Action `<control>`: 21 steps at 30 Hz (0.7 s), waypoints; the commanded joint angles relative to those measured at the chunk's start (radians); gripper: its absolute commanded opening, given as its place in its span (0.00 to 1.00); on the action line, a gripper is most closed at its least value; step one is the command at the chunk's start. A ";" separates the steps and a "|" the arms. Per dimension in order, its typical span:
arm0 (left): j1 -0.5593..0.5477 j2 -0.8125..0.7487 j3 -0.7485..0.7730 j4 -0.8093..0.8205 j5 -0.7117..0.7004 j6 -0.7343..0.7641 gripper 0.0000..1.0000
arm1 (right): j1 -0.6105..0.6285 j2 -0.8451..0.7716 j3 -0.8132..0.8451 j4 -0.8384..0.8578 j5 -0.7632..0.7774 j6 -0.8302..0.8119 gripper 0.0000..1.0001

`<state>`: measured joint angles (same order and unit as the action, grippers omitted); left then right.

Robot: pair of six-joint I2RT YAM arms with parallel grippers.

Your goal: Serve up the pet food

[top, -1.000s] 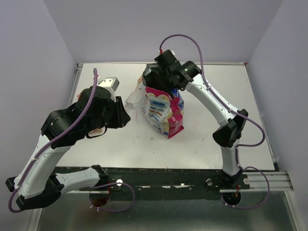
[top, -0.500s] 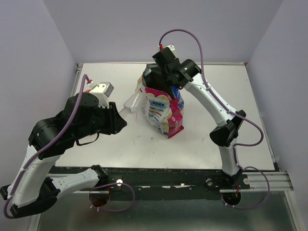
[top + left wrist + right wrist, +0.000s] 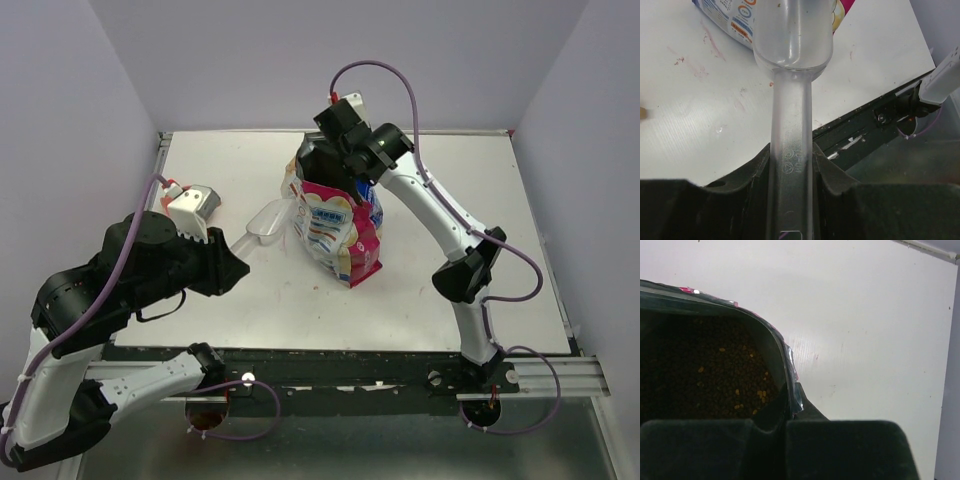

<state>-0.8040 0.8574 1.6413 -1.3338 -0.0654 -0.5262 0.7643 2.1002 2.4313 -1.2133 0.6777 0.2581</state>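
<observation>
A white table [image 3: 480, 190], smooth but scuffed with faint reddish marks, carries a glossy pink, white and blue bag [image 3: 340, 235] standing upright near its middle, its foil sides crinkled. The right gripper [image 3: 787, 410] reaches down from the right and is pinched closed on the bag's top rim, apparently to steady it and hold the mouth wide for scooping. The left gripper [image 3: 792, 160] is clamped tight on the flat handle of a clear plastic scoop [image 3: 792, 45]. Its rounded, cup-shaped bowl points toward the bag's left side above the table, near the bag but not touching it, and looks empty apart from a few dusty specks. The pet food [image 3: 715, 375], tiny dark brown pellets with a few paler tan ones, lies as a loose heap inside the open bag, seen only from the right wrist camera; none shows in the scoop, so a scoopful seems yet to be taken
</observation>
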 commanded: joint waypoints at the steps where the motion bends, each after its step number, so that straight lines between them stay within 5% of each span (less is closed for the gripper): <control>1: 0.006 0.000 0.002 0.022 0.044 0.045 0.00 | -0.069 -0.044 0.031 0.003 0.004 -0.039 0.00; 11: 0.005 0.083 0.057 -0.021 -0.002 0.052 0.00 | -0.367 -0.184 0.021 0.237 -0.176 -0.210 0.00; 17: 0.006 0.153 0.098 -0.022 -0.016 -0.026 0.00 | -0.382 -0.126 0.167 0.314 -0.219 -0.243 0.00; 21: 0.006 0.172 0.121 -0.044 -0.066 -0.060 0.00 | -0.327 -0.150 0.123 0.291 -0.262 -0.183 0.01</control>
<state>-0.8040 1.0264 1.7218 -1.3499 -0.0639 -0.5346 0.3946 2.0506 2.4878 -1.1309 0.4007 0.0681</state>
